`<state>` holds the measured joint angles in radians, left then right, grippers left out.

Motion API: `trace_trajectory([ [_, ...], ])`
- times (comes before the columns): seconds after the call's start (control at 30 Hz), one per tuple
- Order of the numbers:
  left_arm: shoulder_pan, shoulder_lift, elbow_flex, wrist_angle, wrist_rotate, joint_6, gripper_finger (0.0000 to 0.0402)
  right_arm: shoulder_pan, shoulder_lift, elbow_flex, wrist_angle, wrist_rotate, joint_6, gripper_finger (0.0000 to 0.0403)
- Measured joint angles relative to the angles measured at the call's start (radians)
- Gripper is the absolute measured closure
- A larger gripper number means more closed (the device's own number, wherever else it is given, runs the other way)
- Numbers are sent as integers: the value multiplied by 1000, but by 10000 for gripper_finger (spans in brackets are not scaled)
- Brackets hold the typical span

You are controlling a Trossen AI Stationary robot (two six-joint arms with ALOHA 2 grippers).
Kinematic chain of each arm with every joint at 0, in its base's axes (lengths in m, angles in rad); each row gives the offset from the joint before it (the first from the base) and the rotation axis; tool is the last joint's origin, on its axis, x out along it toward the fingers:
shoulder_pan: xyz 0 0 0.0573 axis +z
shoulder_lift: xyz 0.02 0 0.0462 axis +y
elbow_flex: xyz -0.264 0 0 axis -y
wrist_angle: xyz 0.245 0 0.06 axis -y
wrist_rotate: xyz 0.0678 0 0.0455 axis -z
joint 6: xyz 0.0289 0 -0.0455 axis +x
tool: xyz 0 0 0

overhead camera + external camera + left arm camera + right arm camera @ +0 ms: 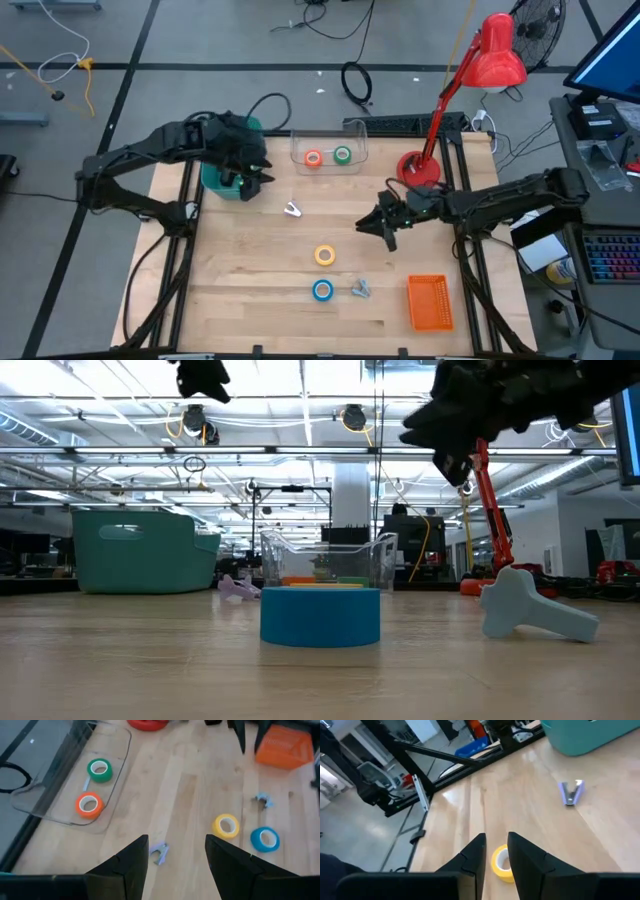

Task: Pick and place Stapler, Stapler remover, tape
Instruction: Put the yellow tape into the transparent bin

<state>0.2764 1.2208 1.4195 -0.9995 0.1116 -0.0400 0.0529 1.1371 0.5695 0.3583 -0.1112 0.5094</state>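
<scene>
Two tape rolls remain loose on the tabletop, and the yellow roll (325, 255) lies just near-left of the right end effector (385, 232), whose narrowly parted fingers hold nothing, while the spread, empty left end effector (255, 180) hangs well apart.

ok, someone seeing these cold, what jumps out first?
Probably the red desk lamp leaning over the table's far right corner. Next, the coloured tape: the orange roll and green roll sit in the clear tray at the far edge, while the yellow roll and blue roll lie on bare wood nearer the front. The left gripper hangs over the teal bin; the right gripper hovers mid-table, empty.
</scene>
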Motion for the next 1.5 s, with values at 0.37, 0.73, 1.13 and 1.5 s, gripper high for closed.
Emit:
trace_trajectory([
  [0.37, -70, -310, -466, 338, 126, -137, 201, 122, 216, 211, -179, 113, 28, 330],
  [0.73, -210, -514, -721, 481, 122, -205, 201, 139, 473, 470, -399, 133, 32, 330],
  [1.13, -340, -830, -889, 538, 15, -217, 201, 137, 624, 648, -552, 140, 101, 330],
  [1.5, -372, -930, -1000, 533, 9, -255, 201, 112, 732, 833, -855, 64, 121, 330],
])
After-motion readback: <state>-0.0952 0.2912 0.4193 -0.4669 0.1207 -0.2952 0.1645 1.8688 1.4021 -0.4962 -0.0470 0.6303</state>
